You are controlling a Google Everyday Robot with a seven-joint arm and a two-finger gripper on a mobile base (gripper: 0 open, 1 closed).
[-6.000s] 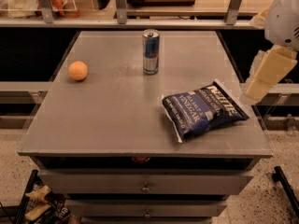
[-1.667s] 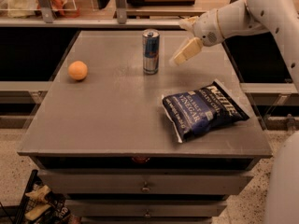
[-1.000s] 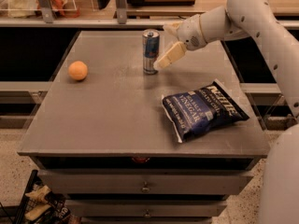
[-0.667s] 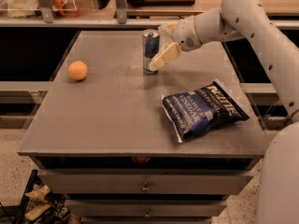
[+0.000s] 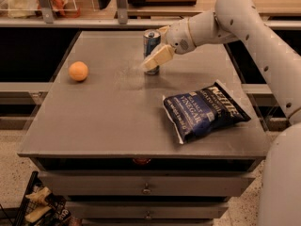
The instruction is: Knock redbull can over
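Camera view: gripper (image 5: pixel 155 59) meets the upright redbull can (image 5: pixel 150 38) near the table's (image 5: pixel 94 126) far edge; its spread cannot be told. Open tabletop lies between the can, an orange (image 5: pixel 78 71) at left and a chip bag (image 5: pixel 204 109) at right.

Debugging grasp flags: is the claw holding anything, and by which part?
Nothing appears held. The claw sits in front of the lower part of the upright can, perhaps touching its side; no grip around it shows.
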